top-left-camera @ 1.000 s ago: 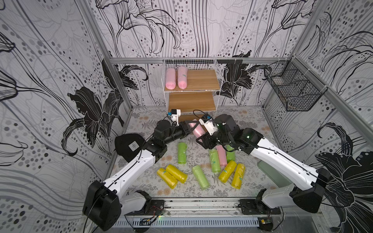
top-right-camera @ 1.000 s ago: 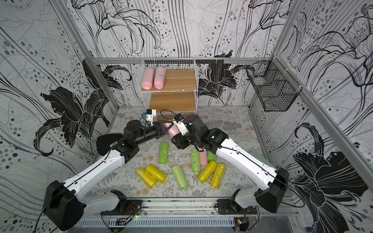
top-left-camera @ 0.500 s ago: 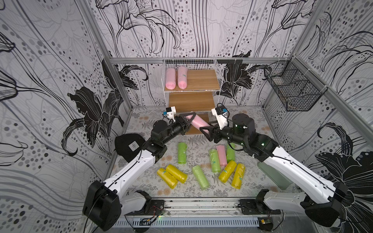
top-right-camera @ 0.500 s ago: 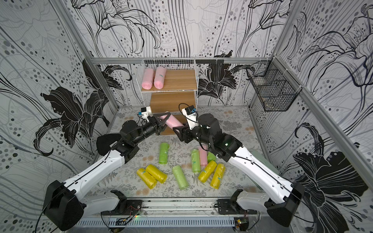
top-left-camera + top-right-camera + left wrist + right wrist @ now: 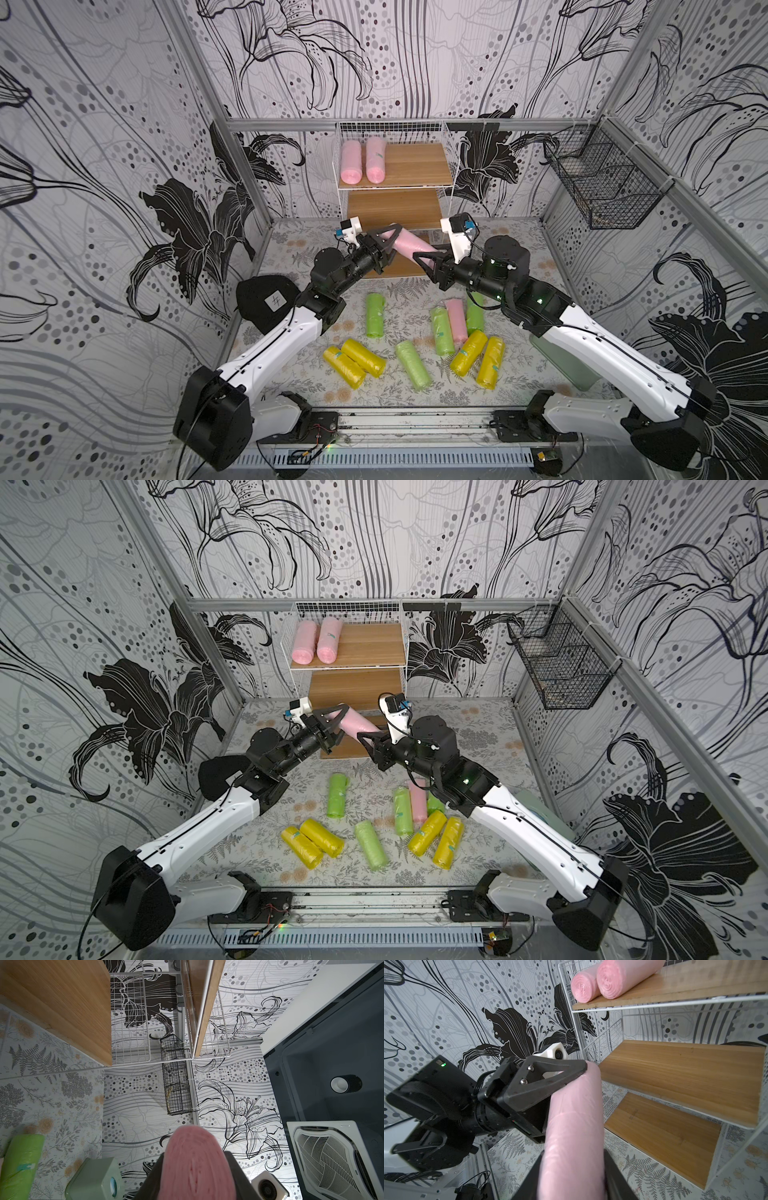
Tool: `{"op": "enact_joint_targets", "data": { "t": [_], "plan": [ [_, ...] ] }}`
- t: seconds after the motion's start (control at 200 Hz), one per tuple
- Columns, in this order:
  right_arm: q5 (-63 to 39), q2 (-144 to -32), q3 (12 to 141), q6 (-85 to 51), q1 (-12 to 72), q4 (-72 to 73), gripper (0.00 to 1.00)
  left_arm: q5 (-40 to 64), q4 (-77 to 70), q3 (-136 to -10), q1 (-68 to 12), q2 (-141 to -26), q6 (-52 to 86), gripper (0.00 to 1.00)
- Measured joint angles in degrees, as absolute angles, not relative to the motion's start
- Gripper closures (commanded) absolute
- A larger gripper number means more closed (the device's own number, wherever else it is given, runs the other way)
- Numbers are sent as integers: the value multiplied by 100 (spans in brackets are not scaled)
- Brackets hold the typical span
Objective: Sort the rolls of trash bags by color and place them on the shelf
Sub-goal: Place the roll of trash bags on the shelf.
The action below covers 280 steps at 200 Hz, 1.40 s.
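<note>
A pink roll of trash bags [image 5: 409, 246] is held in the air just in front of the lower boards of the shelf [image 5: 419, 168], clear of the table. It is grasped at both ends. The left gripper [image 5: 390, 242] is clamped on the end at the robot's left, and the right gripper [image 5: 430, 254] is closed on the opposite end. The long axis is laid from left to right across the shelf front, in line with both sets of fingers, so each end is buried between a pair of jaws. In both top views the left end is drawn higher in the picture, but it cannot be told whether it is raised or merely nearer the shelf. The two pink rolls [image 5: 351, 166] already on the top board are laid side by side with their axes running front to back. A quarter turn is therefore judged necessary before the held roll can be set beside them. The roll is judged light and soft. Its film is wrinkled and is seen to give under the pinch, and the wrapper is likely to be slick. A hold on one end alone is expected to let it droop or slide out. A moderate squeeze across the middle of its length is judged the surest hold.
</note>
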<state>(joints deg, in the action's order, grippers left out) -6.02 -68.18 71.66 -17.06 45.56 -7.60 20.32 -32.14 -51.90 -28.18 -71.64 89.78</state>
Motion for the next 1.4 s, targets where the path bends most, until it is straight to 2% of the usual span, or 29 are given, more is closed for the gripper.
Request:
{"op": "enact_joint_targets", "data": {
  "t": [0.1,0.19,0.325,0.551,0.706,1.026,1.402],
  "plan": [
    [-537,-6818,7166,-1712,4556,-762,70,2032,-3269,-5190,-2818,-7194,9011,37],
    [-399,-6818,7166,-1708,4556,-819,71,2049,-3282,-5205,-2818,-7192,8890,25],
    [-145,-6818,7288,-1680,4556,-1090,73,2064,-2976,-5299,-2808,-7135,8495,17],
    [432,-6820,7964,-1487,4556,-1555,73,1988,-1621,-5660,-2620,-6475,7218,14],
    [880,-7094,8901,-1345,4556,-1791,74,1667,-600,-5896,-2558,-6045,6134,14],
    [2102,-9196,11703,-1033,4556,-2342,74,1046,1092,-6045,-2547,-6165,4665,14],
    [3074,-11434,14313,-928,4556,-3280,74,740,1431,-6045,-2545,-6173,4268,14]
  ]
}}
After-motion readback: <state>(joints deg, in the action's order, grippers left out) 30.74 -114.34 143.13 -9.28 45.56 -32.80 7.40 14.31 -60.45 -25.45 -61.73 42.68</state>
